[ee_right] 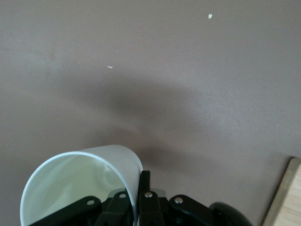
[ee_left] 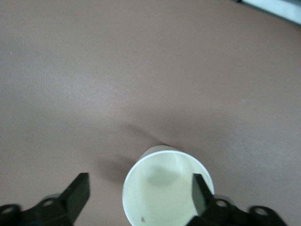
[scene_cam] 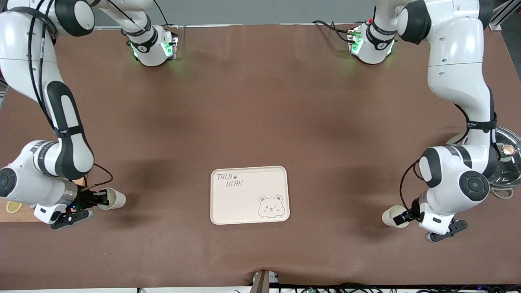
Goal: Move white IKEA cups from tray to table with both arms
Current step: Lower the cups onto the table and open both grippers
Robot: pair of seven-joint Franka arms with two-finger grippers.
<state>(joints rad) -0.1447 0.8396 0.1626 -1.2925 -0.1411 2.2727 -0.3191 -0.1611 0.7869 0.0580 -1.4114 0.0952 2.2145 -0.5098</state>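
Note:
My right gripper is over the table at the right arm's end, shut on the rim wall of a white cup. In the right wrist view one finger is outside the cup and the other is inside; the gripper pinches the wall. The cup is tilted with its mouth toward the gripper. My left gripper is at the left arm's end, at the second white cup. In the left wrist view the gripper is open, one finger inside the cup, the other well clear outside.
A cream tray with a bear print lies midway between the two cups. A wooden board with a lemon slice lies under the right arm and shows in the right wrist view. A metal lidded pot sits by the left arm.

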